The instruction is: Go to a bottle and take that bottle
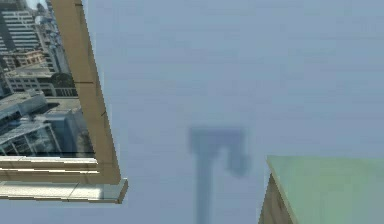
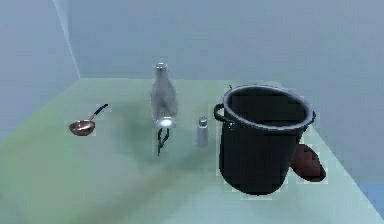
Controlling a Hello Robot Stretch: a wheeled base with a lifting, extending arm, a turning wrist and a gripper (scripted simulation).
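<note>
- We are lining up on the bottle, keeping clear of the pot and shaker.
- We cannot tell what the gripper is holding.

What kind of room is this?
Most likely a kitchen, or somewhere people cook and eat. On the pale green table are a big black pot, a small shaker, a glass bottle and a ladle. A window looks out on city buildings.

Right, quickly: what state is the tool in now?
Tool: cannot be told whether it holds anything; its thin fingers show at the bottle's foot.
</note>
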